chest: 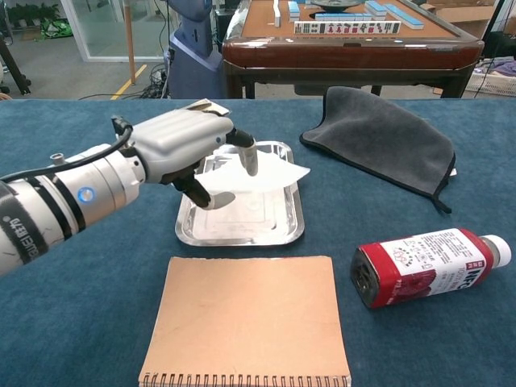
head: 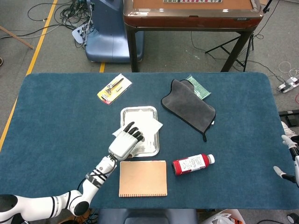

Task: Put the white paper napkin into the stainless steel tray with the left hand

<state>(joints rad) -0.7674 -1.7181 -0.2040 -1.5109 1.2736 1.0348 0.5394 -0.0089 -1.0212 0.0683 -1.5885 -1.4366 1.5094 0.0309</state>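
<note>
**Now: napkin let go over the tray**

Underneath everything lies the blue tabletop, carrying all the things around the left hand. That hand hangs over the near-left part of the stainless steel tray, and its fingers have let go of the white paper napkin. In the chest view the sheet sticks out flat past the fingers toward the robot's right, raised above the tray floor, one corner reaching just past the tray's right rim. In the head view the napkin spreads across the middle of the tray, with corners overlapping the left and right rims; whether any part touches the metal cannot be told.

Well right of the fingers and farther back lies a dark grey cloth, flat, with a green packet peeking out from under its far edge. Just on the near side of the fingers, beside the tray's near rim, sits a tan spiral notebook, closed, its binding along the near edge. Right of the notebook, and near-right of the fingers, a red bottle lies on its side, its white cap pointing right. Beyond the fingers to the left rests a yellow-backed package with a small tool in it.

The right hand shows only at the far right edge of the head view, off the tabletop; whether it is spread or curled cannot be told.
</note>
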